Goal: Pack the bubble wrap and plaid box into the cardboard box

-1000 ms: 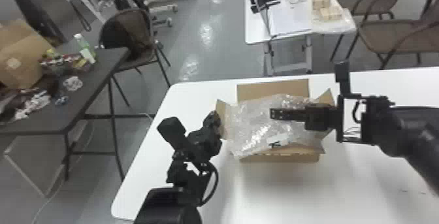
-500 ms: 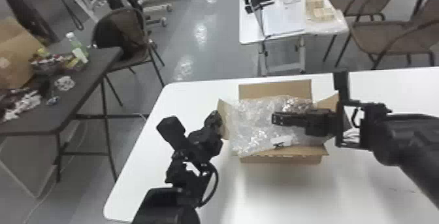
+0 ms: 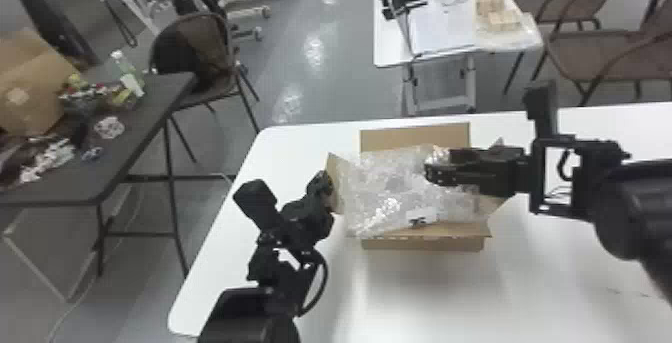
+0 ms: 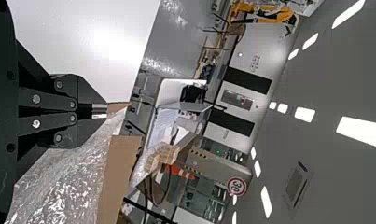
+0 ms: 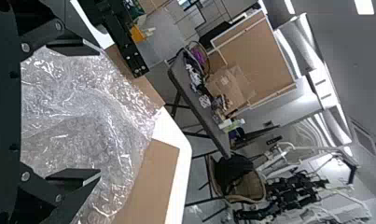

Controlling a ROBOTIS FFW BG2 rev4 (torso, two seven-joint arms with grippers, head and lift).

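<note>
Surface: white (image 3: 415, 297), grey floor (image 3: 330, 82) beyond; dark table (image 3: 145, 122) off to the left with a brown carton (image 3: 35, 82) on it.
Cardboard box: on the surface (image 3: 422, 245), flaps spread; back flap (image 3: 415, 137) up.
Bubble wrap: bunched in the box mouth (image 3: 375, 187), bulging over the top, lying against the left flap (image 3: 338, 177) and over part of the near flap (image 3: 445, 229).
Label: white (image 3: 421, 215), on the wrap near the front.
Left tool: (image 3: 328, 192) beside the box, closed on the left flap.
Right tool: (image 3: 439, 164) over the wrap, open; fingers (image 5: 76, 175) wide apart, wrap between them in the wrist view.
</note>
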